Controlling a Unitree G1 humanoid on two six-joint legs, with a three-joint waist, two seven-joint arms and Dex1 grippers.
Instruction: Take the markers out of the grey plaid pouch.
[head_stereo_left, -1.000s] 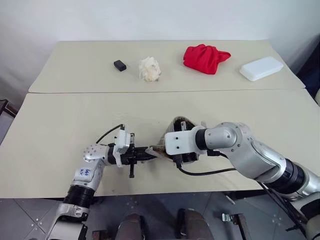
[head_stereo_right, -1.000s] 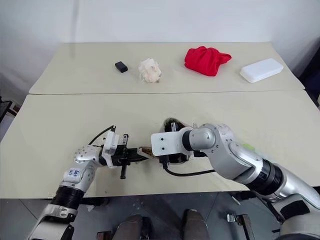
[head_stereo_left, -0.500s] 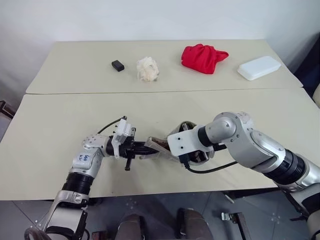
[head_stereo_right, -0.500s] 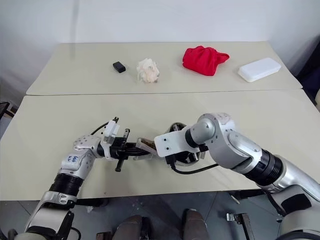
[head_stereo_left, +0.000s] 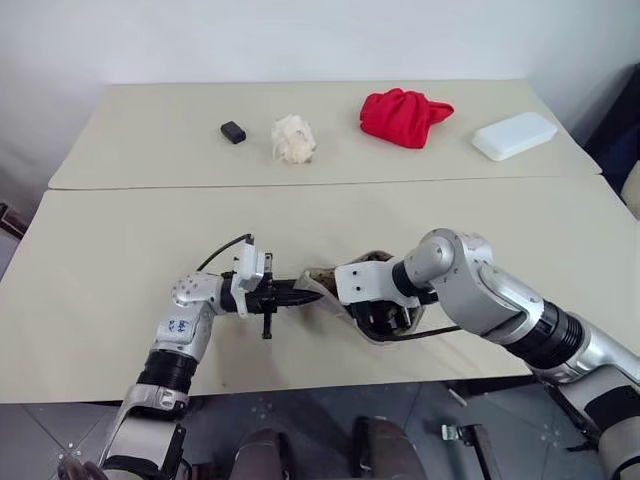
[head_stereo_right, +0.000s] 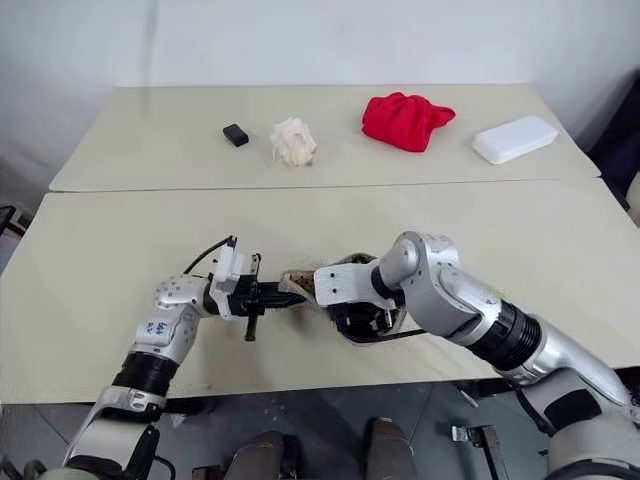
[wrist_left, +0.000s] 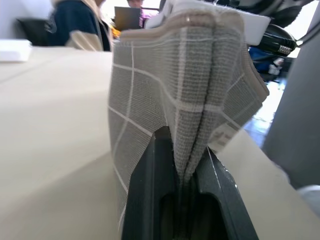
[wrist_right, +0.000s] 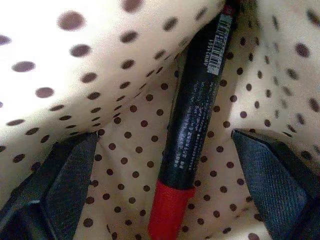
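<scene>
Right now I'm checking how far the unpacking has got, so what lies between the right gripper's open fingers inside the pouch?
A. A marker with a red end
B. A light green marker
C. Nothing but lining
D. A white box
A: in the right wrist view a dark marker with a red end lies on the polka-dot lining of the grey plaid pouch, between the open right gripper fingers, not yet gripped.

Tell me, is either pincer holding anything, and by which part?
The left pincer is shut on a folded edge of the pouch. The right pincer is open inside the pouch, either side of the red marker, gripping nothing.
</scene>
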